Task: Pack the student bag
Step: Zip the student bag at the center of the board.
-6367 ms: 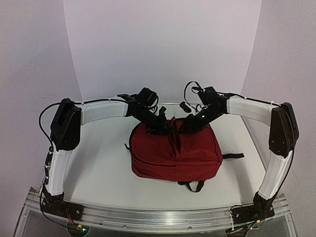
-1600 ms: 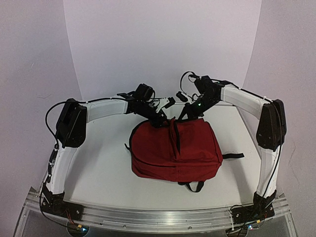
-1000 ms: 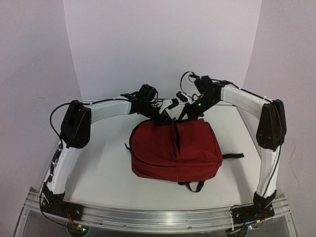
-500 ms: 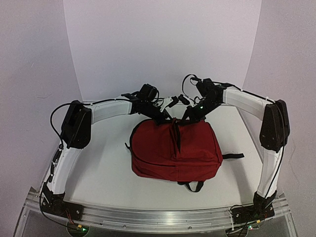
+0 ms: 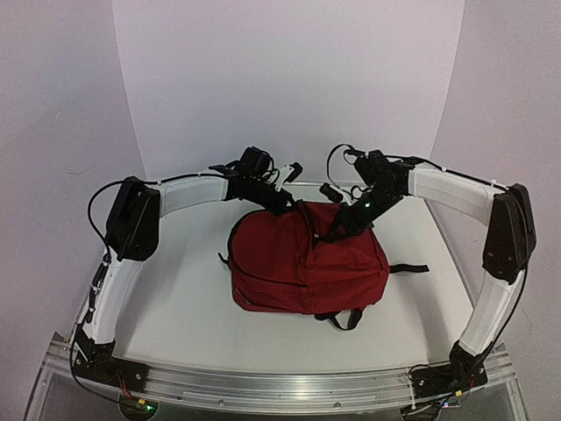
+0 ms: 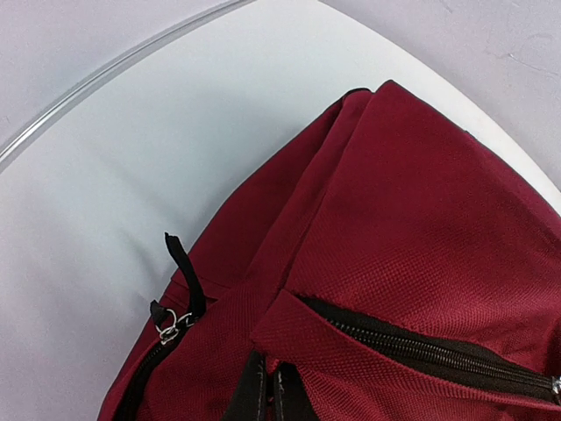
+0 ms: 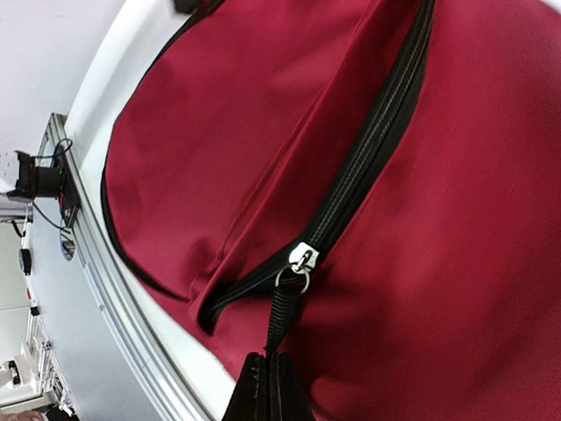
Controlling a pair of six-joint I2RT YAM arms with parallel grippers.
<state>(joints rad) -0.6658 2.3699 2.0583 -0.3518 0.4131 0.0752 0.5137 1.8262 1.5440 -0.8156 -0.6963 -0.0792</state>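
Backpack (image 5: 298,263) lies flat in the middle of the worktop (image 5: 175,298), dark red and the biggest thing in view. One black strap (image 5: 410,268) sticks out on its right side, and a black loop (image 5: 344,317) pokes out at its near edge.

Left pincer (image 5: 282,203) is at the middle of the backpack's far edge, with the arm reaching in from the left. In the left wrist view the left pincer (image 6: 270,396) is closed narrow, its tips pinching a fold of red fabric just under the end of a black zipper (image 6: 421,349). A second slider with a short black tab (image 6: 182,272) sits to the left of the fingers, free and untouched. The worktop shows white behind the bag's corner.

Right pincer (image 5: 336,233) is down on the upper middle of the backpack, with the arm coming in from the right. In the right wrist view the right pincer (image 7: 267,390) is clamped tight on the black zipper pull (image 7: 280,316). The pull runs taut up to a metal slider (image 7: 302,259). The zipper track beyond the slider looks closed. On the other side of the slider a narrow dark gap shows between the fabric edges. Nothing inside is visible.

The two pincers are near each other but apart, both at the far end of the backpack.
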